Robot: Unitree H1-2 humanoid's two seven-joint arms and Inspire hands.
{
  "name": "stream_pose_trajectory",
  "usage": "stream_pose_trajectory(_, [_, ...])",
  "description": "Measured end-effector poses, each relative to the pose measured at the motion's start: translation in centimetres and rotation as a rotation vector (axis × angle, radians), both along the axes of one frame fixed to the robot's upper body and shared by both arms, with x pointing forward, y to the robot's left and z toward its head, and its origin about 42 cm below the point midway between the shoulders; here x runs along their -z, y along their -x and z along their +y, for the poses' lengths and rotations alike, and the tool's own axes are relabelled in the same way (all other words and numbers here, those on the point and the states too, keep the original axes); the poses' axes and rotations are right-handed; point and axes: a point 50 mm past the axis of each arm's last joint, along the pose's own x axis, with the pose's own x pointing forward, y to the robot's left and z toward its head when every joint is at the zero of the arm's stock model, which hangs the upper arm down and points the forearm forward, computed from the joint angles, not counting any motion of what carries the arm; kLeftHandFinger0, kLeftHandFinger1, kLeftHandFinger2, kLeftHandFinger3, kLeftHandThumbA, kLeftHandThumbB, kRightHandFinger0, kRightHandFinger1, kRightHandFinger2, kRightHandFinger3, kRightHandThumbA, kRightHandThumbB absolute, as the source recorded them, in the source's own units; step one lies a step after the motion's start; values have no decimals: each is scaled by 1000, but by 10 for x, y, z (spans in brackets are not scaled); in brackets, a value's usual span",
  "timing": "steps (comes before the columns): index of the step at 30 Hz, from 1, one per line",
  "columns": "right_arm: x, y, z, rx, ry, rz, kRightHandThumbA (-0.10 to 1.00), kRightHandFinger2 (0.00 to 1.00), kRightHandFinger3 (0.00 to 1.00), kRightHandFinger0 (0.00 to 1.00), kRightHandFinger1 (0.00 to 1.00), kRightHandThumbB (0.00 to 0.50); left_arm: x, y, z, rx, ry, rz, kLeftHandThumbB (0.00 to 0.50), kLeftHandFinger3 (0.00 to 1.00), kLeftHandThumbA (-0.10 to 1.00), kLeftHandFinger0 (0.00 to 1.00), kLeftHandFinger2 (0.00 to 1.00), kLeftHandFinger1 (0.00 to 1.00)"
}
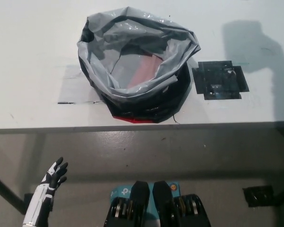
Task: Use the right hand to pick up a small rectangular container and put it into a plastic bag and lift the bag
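left robot hand (55, 173) spread low, plastic bag (137, 66) on table (33, 56) well above

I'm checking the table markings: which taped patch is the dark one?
The black patch lies right of the bag; the grey patch on the bag's left is pale, nearly table-coloured.

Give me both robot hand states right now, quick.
Left robot hand: open, holding nothing, low at the lower left below the table edge.
Right robot hand: out of frame, state cannot be told.
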Motion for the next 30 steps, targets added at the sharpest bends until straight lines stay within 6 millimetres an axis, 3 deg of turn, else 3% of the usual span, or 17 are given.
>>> stream_pose_trajectory(5, [-13, 8, 50, -93, 23, -14, -100, 794, 818, 0, 431, 192, -1, 0, 0, 2, -3, -3, 152, 1000, 1000, 1000, 1000, 1000])
stream_pose_trajectory(7, [-11, 11, 78, -142, 44, -2, -100, 767, 757, 600, 634, 199, -1, -1, -1, 4, -5, -5, 157, 1000, 1000, 1000, 1000, 1000])
stream_pose_trajectory(8, [-8, 12, 89, -163, 54, 5, -100, 741, 754, 400, 503, 201, -2, -1, -1, 6, -6, -6, 159, 1000, 1000, 999, 1000, 1000])
stream_pose_trajectory(9, [-4, 13, 104, -187, 71, 14, -100, 734, 803, 241, 464, 206, -2, -1, -2, 7, -7, -6, 161, 1000, 1000, 997, 1000, 1000])
stream_pose_trajectory(10, [2, 14, 122, -212, 90, 31, -100, 734, 803, 241, 464, 206, -2, -1, -2, 8, -8, -6, 161, 1000, 1000, 997, 1000, 1000])
stream_pose_trajectory(11, [4, 14, 129, -222, 99, 37, -100, 613, 791, 202, 425, 212, -2, -2, -2, 8, -9, -6, 160, 1000, 1000, 997, 1000, 1000])
stream_pose_trajectory(12, [12, 13, 143, -239, 114, 62, -100, 530, 790, 71, 305, 212, -2, -2, -2, 10, -10, -7, 160, 1000, 1000, 997, 1000, 1000])
stream_pose_trajectory(13, [20, 11, 155, -254, 127, 85, -100, 612, 779, 5, 308, 207, -2, -2, -2, 11, -11, -8, 160, 1000, 1000, 992, 1000, 1000])
stream_pose_trajectory(15, [36, 7, 172, -273, 150, 137, -100, 714, 781, 56, 396, 211, -3, -3, -3, 16, -13, -10, 152, 1000, 1000, 990, 1000, 1000])
stream_pose_trajectory(16, [44, 5, 180, -283, 157, 159, -100, 700, 776, 87, 400, 212, -3, -4, -3, 19, -16, -10, 151, 1000, 1000, 990, 1000, 1000])
stream_pose_trajectory(17, [48, 4, 183, -287, 160, 168, -100, 676, 755, 41, 369, 204, -3, -4, -3, 20, -18, -10, 155, 1000, 1000, 990, 1000, 1000])
stream_pose_trajectory(18, [55, 2, 188, -291, 166, 186, -100, 664, 719, 2, 241, 197, -3, -4, -3, 23, -22, -9, 154, 1000, 1000, 989, 1000, 1000])
stream_pose_trajectory(19, [63, 1, 193, -294, 173, 205, -100, 704, 740, 0, 247, 196, -3, -4, -3, 26, -26, -8, 151, 1000, 1000, 983, 1000, 1000])
stream_pose_trajectory(22, [80, -5, 198, -288, 183, 246, -100, 820, 834, 0, 330, 197, -5, -5, -3, 32, -38, -9, 161, 1000, 1000, 978, 1000, 1000])
stream_pose_trajectory(24, [93, -8, 198, -280, 192, 266, -100, 806, 893, 0, 319, 201, -5, -5, -3, 33, -43, -10, 167, 1000, 1000, 974, 1000, 1000])
stream_pose_trajectory(27, [115, -13, 195, -256, 230, 293, -100, 786, 851, 0, 324, 200, -7, -7, -4, 36, -48, -13, 162, 1000, 1000, 963, 1000, 1000])
stream_pose_trajectory(30, [131, -16, 190, -242, 257, 308, -100, 811, 893, 0, 351, 195, -9, -10, -4, 38, -52, -20, 169, 1000, 1000, 968, 1000, 1000])
